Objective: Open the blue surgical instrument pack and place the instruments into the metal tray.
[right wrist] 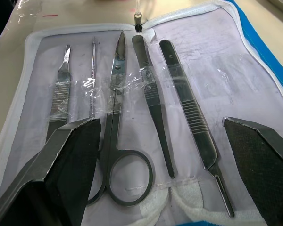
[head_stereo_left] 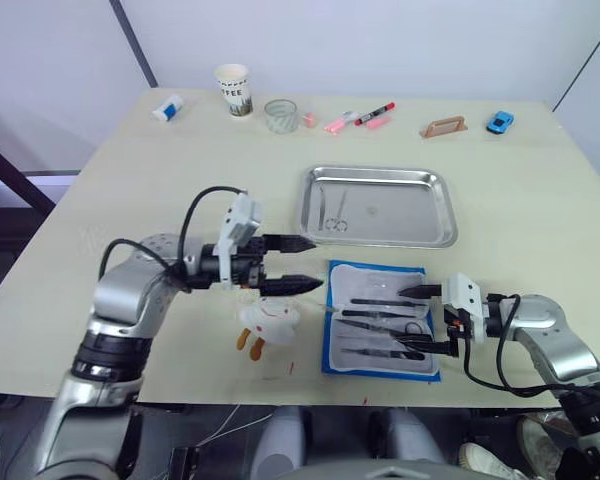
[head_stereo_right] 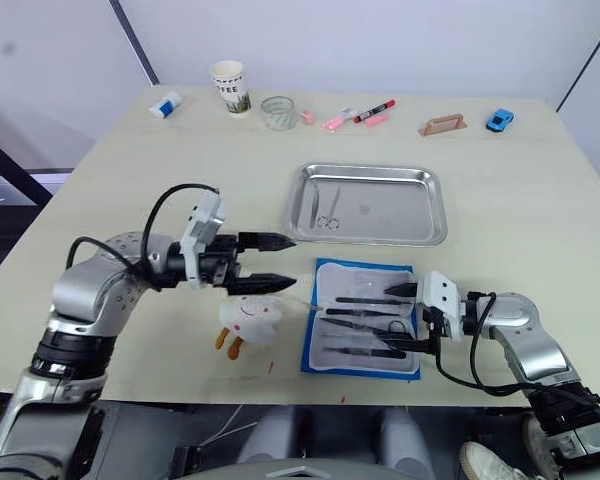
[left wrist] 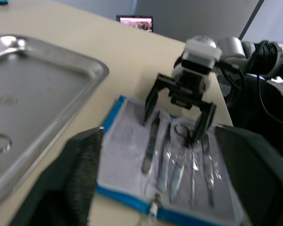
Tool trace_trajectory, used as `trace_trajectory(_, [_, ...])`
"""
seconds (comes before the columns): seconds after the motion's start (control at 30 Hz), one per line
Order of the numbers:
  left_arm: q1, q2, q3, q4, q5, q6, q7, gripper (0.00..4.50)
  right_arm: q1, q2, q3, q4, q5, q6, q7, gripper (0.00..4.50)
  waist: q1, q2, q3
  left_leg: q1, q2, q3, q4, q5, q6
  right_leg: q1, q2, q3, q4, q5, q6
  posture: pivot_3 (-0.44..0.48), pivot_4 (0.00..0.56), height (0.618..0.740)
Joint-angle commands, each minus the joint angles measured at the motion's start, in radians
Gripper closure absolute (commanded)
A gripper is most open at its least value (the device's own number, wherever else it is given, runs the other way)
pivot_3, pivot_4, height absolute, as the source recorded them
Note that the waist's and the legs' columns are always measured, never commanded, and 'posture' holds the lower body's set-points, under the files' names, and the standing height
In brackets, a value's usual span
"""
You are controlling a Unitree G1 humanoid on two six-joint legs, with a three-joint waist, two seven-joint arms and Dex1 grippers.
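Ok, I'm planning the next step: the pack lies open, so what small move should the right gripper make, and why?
Probably lower the right gripper and close on one tool, perhaps the scissors. Its fingers are open just over the open pack, five tools lie in the pockets, and the tray holds just one pair of scissors and another slim tool.

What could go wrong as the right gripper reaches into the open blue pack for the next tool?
The right gripper is open over the blue fabric instrument pack, whose slim metal instruments sit under clear plastic straps; a pull might drag the pack. They lie close together, so two could lift at once. The shiny steel tray is some way off; a drop is possible.
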Motion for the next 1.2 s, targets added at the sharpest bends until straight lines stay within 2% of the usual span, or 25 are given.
trace_trajectory(0.03, [0.046, 0.072, 0.055, -0.032, -0.023, -0.042, -0.061, 0.03, 0.029, -0.028, 0.020, 0.039, -0.048, 0.018, 0.007, 0.00, -0.004, 0.000, 0.000, 0.000, 0.000, 0.000, 0.000, 0.000, 0.000, 0.000, 0.000, 0.000, 0.000, 0.000, 0.000, 0.000, 0.150, 0.740])
trace_trajectory(0.17, [0.079, 0.135, 0.071, -0.028, -0.023, -0.070, -0.107, 0.03, 0.027, -0.034, 0.013, 0.046, -0.047, 0.016, 0.012, 0.00, -0.002, 0.000, 0.000, 0.000, 0.000, 0.000, 0.000, 0.000, 0.000, 0.000, 0.000, 0.000, 0.000, 0.000, 0.000, 0.000, 0.150, 0.740])
trace_trajectory(0.33, [0.077, 0.145, 0.025, -0.033, 0.038, -0.146, -0.109, 0.03, 0.019, -0.034, 0.008, 0.059, -0.050, 0.012, 0.016, 0.00, -0.001, 0.000, 0.000, 0.000, 0.000, 0.000, 0.000, 0.000, 0.000, 0.000, 0.000, 0.000, 0.000, 0.000, 0.000, 0.000, 0.150, 0.740])
trace_trajectory(0.63, [-0.002, 0.008, -0.151, 0.026, 0.153, -0.240, -0.073, 0.03, 0.001, -0.004, 0.021, 0.076, -0.054, 0.001, 0.008, 0.00, -0.004, 0.000, 0.000, 0.000, -0.001, 0.000, 0.000, 0.000, 0.000, 0.000, 0.001, 0.001, 0.000, 0.000, 0.000, 0.000, 0.150, 0.740])
trace_trajectory(0.9, [-0.067, -0.084, -0.233, 0.150, 0.234, -0.340, -0.087, 0.03, -0.021, 0.017, 0.028, 0.123, -0.057, -0.018, 0.018, 0.00, -0.006, 0.000, 0.000, 0.000, -0.001, -0.001, 0.000, 0.000, 0.000, 0.000, 0.001, 0.001, 0.000, 0.000, 0.000, 0.000, 0.150, 0.740])
trace_trajectory(0.93, [-0.073, -0.093, -0.242, 0.167, 0.248, -0.355, -0.086, 0.55, -0.025, 0.019, 0.028, 0.127, -0.058, -0.019, 0.018, 0.00, -0.006, 0.000, 0.000, 0.000, -0.001, -0.001, 0.000, 0.000, 0.000, 0.001, 0.001, 0.001, 0.000, 0.000, 0.000, 0.000, 0.150, 0.740])
trace_trajectory(1.03, [-0.091, -0.122, -0.266, 0.202, 0.289, -0.389, -0.068, 1.63, -0.030, 0.019, 0.027, 0.129, -0.058, -0.022, 0.017, 0.00, -0.006, 0.000, 0.000, 0.000, -0.001, -0.001, 0.000, 0.000, 0.000, 0.001, 0.001, 0.002, 0.000, 0.000, 0.000, 0.000, 0.150, 0.740])
trace_trajectory(1.2, [-0.117, -0.165, -0.312, 0.245, 0.372, -0.437, -0.023, 1.63, -0.026, 0.018, 0.027, 0.126, -0.057, -0.024, 0.013, 0.00, -0.006, 0.000, 0.000, 0.000, -0.001, -0.001, 0.000, 0.000, 0.000, 0.001, 0.001, 0.001, 0.000, 0.000, 0.000, 0.000, 0.150, 0.740])
